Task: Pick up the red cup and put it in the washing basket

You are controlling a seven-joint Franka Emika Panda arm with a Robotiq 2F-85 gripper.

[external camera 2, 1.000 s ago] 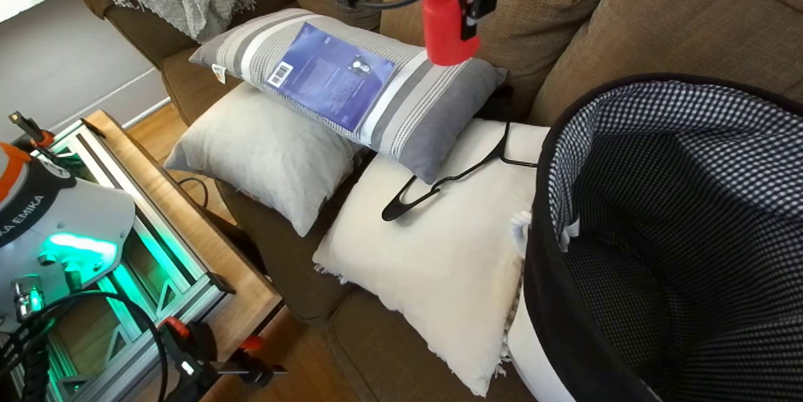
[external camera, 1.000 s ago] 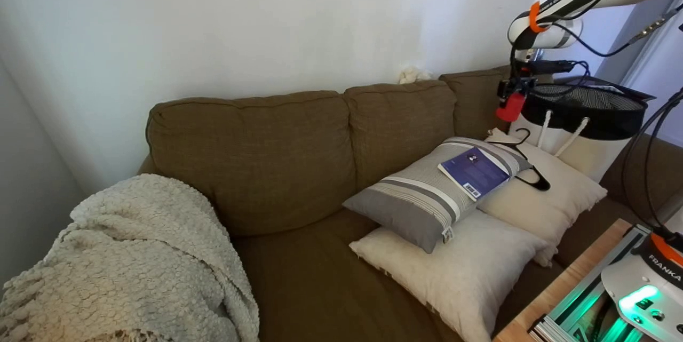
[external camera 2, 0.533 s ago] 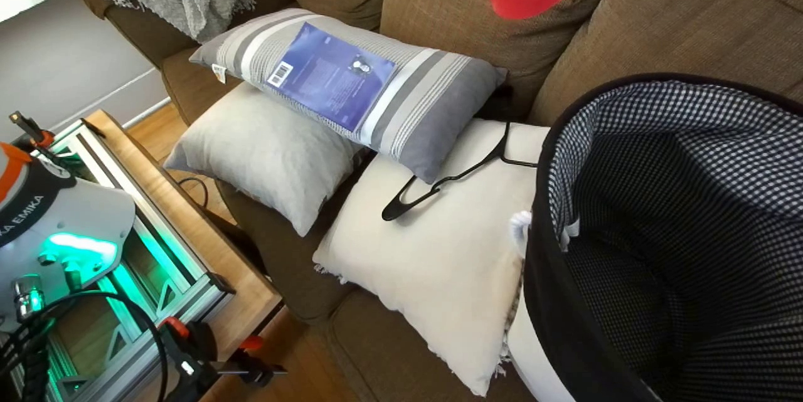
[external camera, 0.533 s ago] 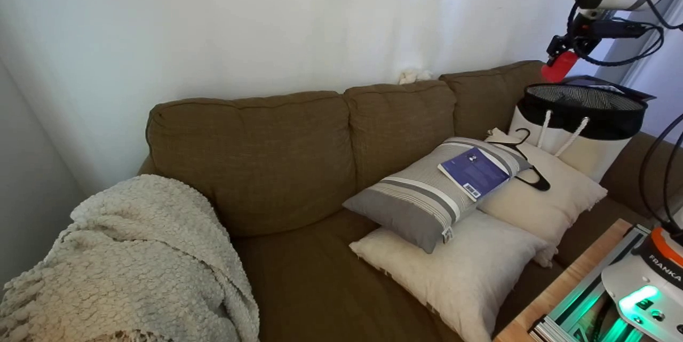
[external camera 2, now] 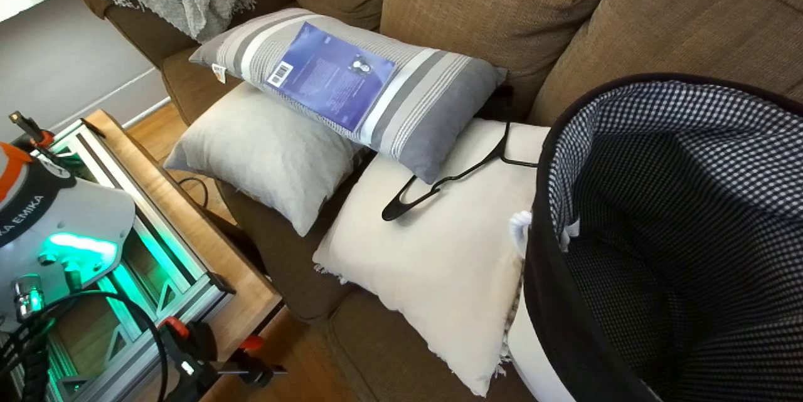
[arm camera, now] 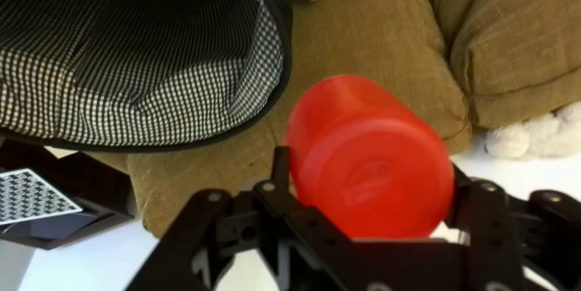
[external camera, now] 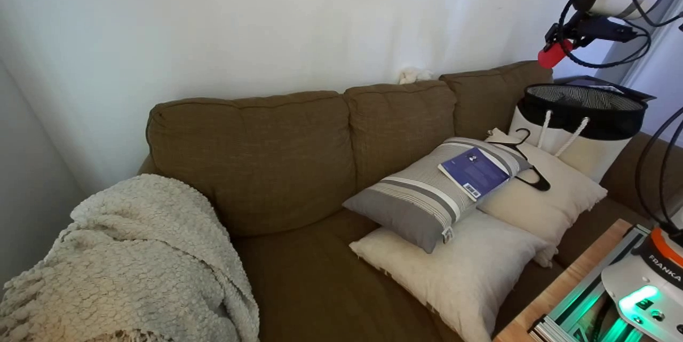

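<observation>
Red, smooth and probably plastic, a rounded drinking cup (arm camera: 370, 155) hangs tilted in the air, pinched between the black fingers (arm camera: 281, 168) of the pincer (arm camera: 370, 170), which bear on it from either side. In the wrist view it appears just beside the rim of the tall white fabric washing basket (arm camera: 286, 32), black-banded and lined in checked cloth, rather than over its mouth; in an exterior view only one end of the cup shows, at the top edge. I judge the carrying step to be in hand: the grasp is made, the release not yet. The next move calls for a sideways shift toward the basket, high enough to clear the rim, and a stop over the middle of the mouth before the fingers spread. Let go from here, the cup would likely miss and land on the brown woven-fabric couch (arm camera: 363, 32) or slip behind it. Farther out, a thin black coat hanger (external camera 2: 499, 151) lies on a square cream fabric pillow (external camera 2: 414, 264), and a flat purple paperback book (external camera 2: 332, 76) rests on a long grey striped fabric cushion (external camera 2: 426, 107); neither looks to be in the way.
</observation>
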